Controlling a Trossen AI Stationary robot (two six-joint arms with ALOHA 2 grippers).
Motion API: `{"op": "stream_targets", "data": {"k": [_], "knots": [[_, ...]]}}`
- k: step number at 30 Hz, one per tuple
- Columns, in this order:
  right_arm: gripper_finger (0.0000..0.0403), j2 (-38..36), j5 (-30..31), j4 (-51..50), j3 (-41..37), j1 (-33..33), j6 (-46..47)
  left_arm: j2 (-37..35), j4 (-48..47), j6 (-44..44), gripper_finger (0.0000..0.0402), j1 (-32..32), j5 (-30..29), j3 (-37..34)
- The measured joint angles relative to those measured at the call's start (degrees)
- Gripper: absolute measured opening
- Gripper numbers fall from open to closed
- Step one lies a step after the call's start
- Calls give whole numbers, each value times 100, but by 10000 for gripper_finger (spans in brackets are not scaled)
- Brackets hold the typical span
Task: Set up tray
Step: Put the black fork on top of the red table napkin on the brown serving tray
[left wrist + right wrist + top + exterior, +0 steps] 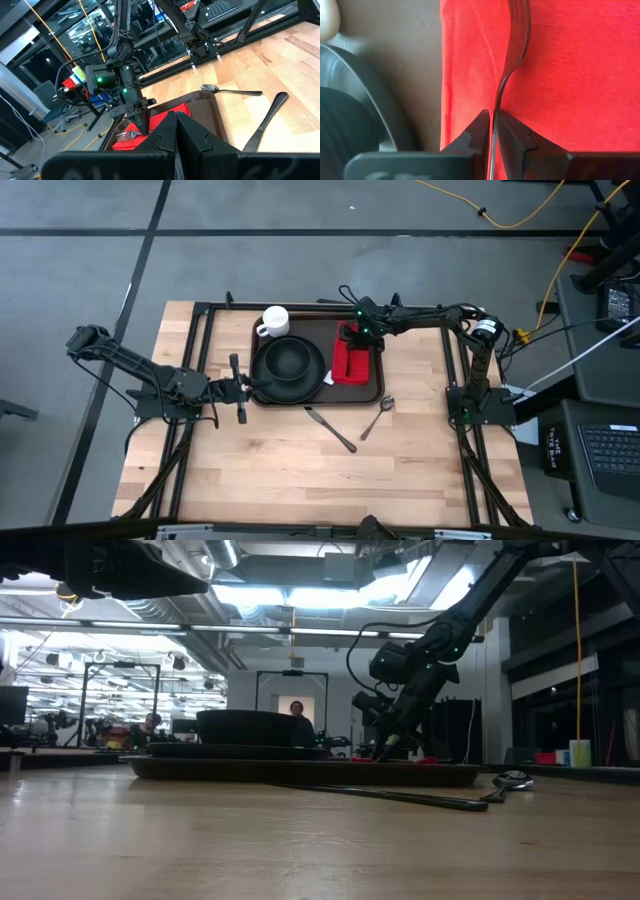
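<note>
The tray [318, 393] sits at the back of the table [300, 470], holding a white mug [274, 321], a black bowl [290, 360] and a red napkin [352, 360]. The right hand [494, 131] pinches a fork [516, 35] over the napkin. The left hand [240, 389], pressed together, is held in the air at the tray's left edge.

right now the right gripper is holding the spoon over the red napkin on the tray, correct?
Not quite: the right gripper is shut on a fork, not the spoon. The right wrist view shows the tines over the red napkin. The spoon lies on the table beside the tray, as the high view shows.
</note>
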Motion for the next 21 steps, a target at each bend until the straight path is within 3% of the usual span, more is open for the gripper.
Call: {"op": "stream_targets", "data": {"k": [21], "knots": [[40,-52,140,-59,-4,2,-152,0,-2,-151,5,-1,0,0]]}}
